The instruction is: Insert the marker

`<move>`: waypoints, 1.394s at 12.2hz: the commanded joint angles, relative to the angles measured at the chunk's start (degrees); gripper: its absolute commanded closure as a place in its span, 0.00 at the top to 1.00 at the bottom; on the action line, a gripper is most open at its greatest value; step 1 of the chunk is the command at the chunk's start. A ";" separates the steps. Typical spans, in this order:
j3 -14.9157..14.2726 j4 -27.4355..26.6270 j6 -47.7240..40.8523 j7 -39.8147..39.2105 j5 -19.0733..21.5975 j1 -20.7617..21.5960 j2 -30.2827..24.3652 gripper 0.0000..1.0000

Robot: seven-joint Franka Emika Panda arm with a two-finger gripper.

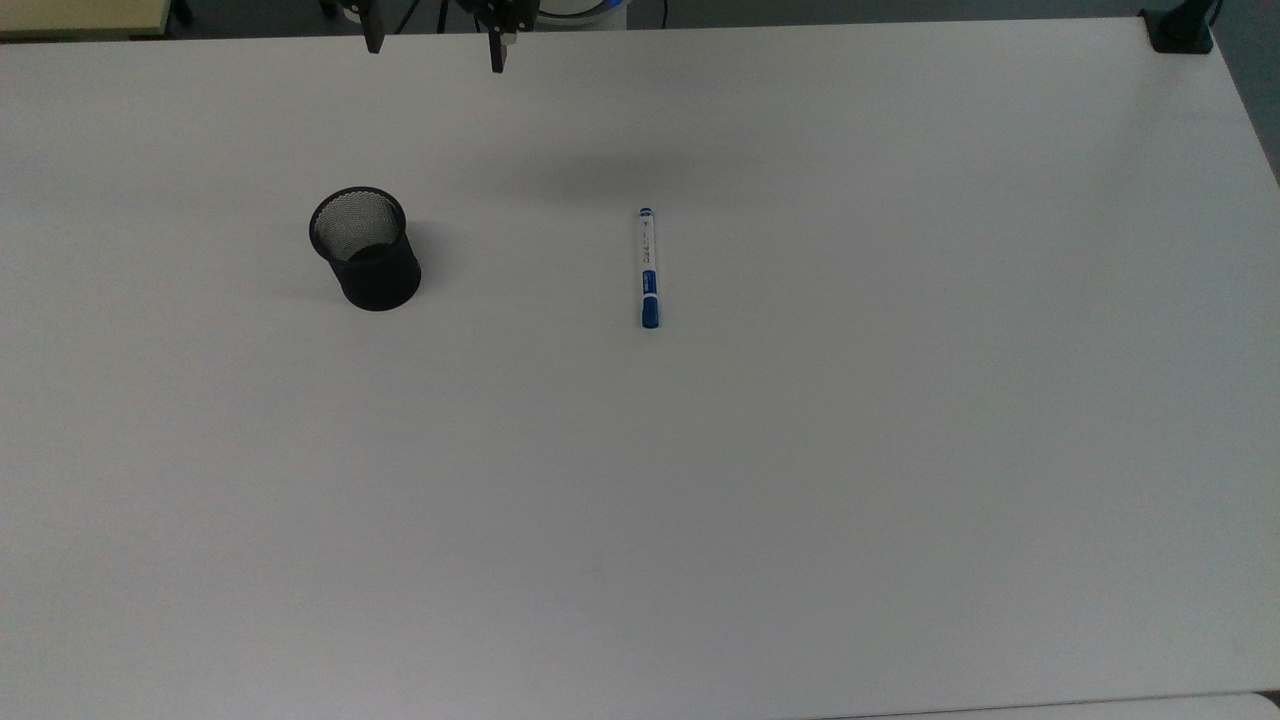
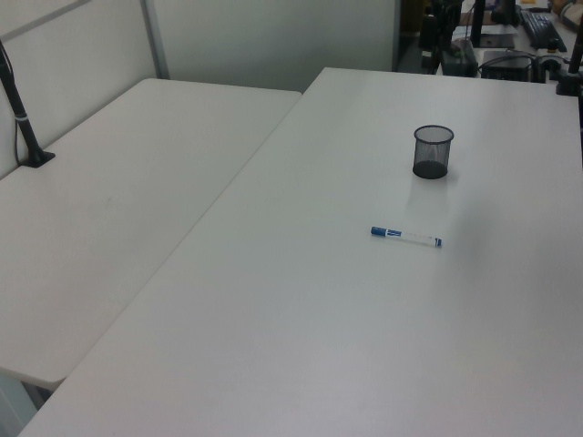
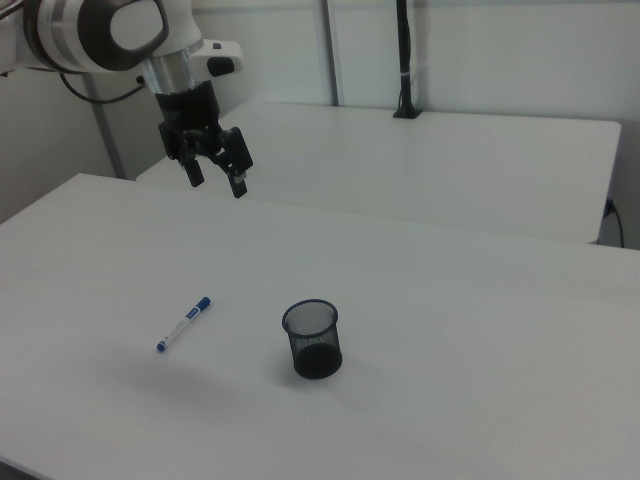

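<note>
The marker [image 1: 648, 268] lies flat on the white table [image 1: 800, 500], white barrel with a blue cap toward the top view's bottom edge; it also lies on the table in the left view [image 2: 406, 237] and the right view [image 3: 184, 324]. The black mesh cup [image 1: 365, 248] stands upright and empty to the marker's left in the top view, seen too in the left view [image 2: 433, 151] and the right view [image 3: 313, 339]. My gripper [image 3: 216, 181] hangs high above the table, open, with nothing between its fingers. In the top view its fingertips [image 1: 497, 55] poke in at the upper edge.
A second white table [image 3: 450, 160] adjoins the work table, with a black post [image 3: 404, 60] clamped to it. A black clamp [image 1: 1180, 30] sits at the top view's upper right corner. Broad bare tabletop surrounds the cup and marker.
</note>
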 commanded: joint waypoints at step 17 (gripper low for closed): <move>0.51 -3.38 -1.33 -17.98 0.29 1.39 3.37 1.00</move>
